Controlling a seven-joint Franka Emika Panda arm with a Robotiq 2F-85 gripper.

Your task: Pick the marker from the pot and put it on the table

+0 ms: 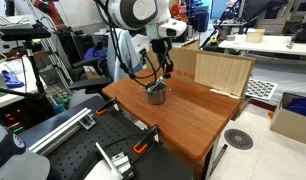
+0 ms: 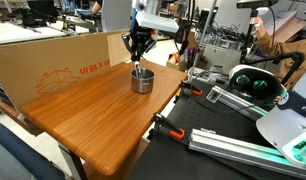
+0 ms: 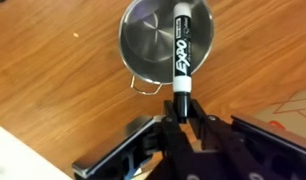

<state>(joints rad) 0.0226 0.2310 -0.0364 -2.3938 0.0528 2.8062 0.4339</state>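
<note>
Marker (image 3: 179,55): it's in your grip, running from 6 up to 12 o'clock in the wrist view. Its free length lies across the pot's mouth. I cannot tell whether the far end is clear of the rim.
Handling: a light, stiff marker with a smooth plastic barrel. I'd judge it slick and apt to pivot, since you have it by one end only.
Hold: you're on the 6 o'clock end, just past the printed label. A hold nearer the middle would swing less, but this one should do for a short carry.
Gripper (image 3: 181,116): the jaws are narrow, pinched on that end of the marker. In both exterior views it hangs right over the pot.
Pot (image 3: 143,45): shiny metal, upright, with a wire handle at its 7 o'clock. It's probably light too, so if you snag the rim it may slide.
Table (image 3: 53,60): there's open wood at 9 o'clock of the pot, a fair place to land.
Cardboard panel (image 1: 218,70): it stands near the pot on the table's far side, so steer away from it.
Risk: a tilt on the way down could let the marker roll.
</note>
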